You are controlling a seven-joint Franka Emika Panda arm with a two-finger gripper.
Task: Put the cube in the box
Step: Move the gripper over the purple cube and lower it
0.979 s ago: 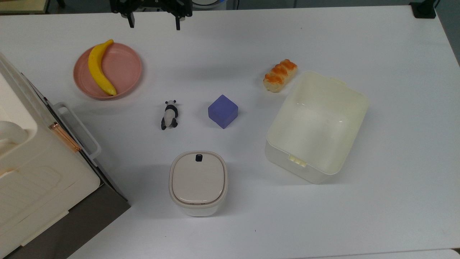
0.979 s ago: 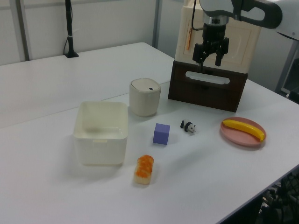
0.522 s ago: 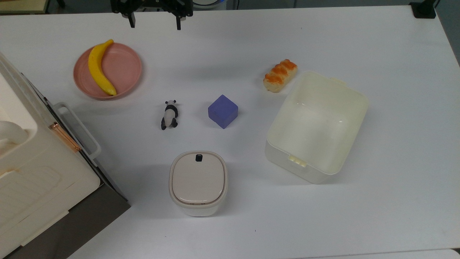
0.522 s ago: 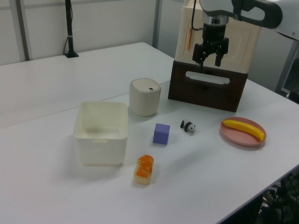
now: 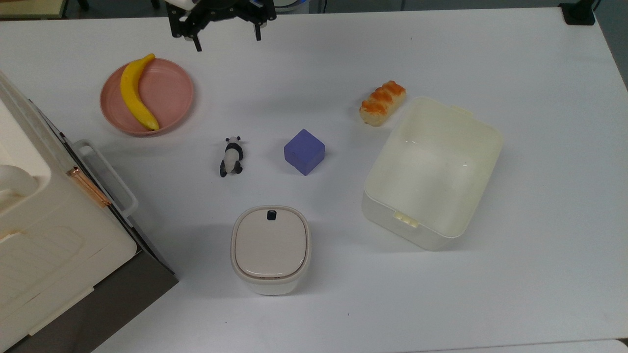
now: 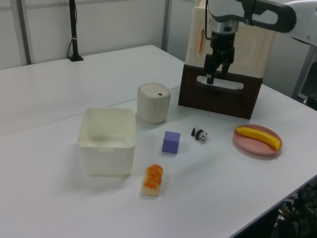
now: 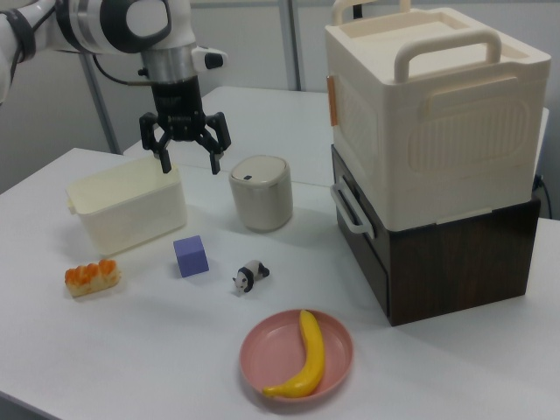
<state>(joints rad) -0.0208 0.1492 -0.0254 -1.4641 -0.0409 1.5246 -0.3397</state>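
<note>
Your cube (image 5: 304, 151) sits flat on the white table (image 5: 539, 122), apart from everything. Taking the cube as the landmark: the box (image 5: 485, 196) stands open and empty on the top view's right of it, near but not touching. A panda figure (image 5: 231, 156) lies on the top view's left of it. A lidded bin (image 5: 271, 249) sits below it in the top view, and a bread roll (image 5: 382, 103) lies up and to the right, just beside the box's corner.

Your gripper (image 5: 226, 41) hangs high, well away from the cube, fingers spread and holding nothing.

Handling, as a judgement: the cube looks solid, stiff and matte, likely light and not slippery or fragile. Take it across two opposite flat side faces. It sits turned relative to the table edges, so you would need to rotate the wrist to match.

The table looks smooth and level. A plate (image 5: 171, 88) with a banana (image 5: 133, 93) and a stacked crate (image 7: 429, 114) stand farther off.
</note>
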